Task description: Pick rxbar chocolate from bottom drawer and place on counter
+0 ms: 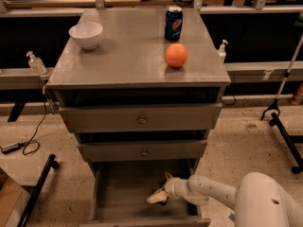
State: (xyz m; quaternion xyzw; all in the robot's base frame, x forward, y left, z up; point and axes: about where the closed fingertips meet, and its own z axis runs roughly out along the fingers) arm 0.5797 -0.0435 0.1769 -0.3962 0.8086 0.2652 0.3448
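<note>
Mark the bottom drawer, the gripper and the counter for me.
bottom drawer [120,186], camera view: bare grey floor, left half.
gripper [161,189], camera view: midway between its fingertips, low inside that drawer, right of centre.
counter [128,53], camera view: bare middle of the top.

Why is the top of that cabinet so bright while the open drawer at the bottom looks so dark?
Camera view: light apparently comes from above, so the counter shows a pale sheen and the bowl and orange cast soft shadows; the bottom drawer sits under the upper drawers, its floor in shade; the pincer inside it looks pale against that dark.
</note>
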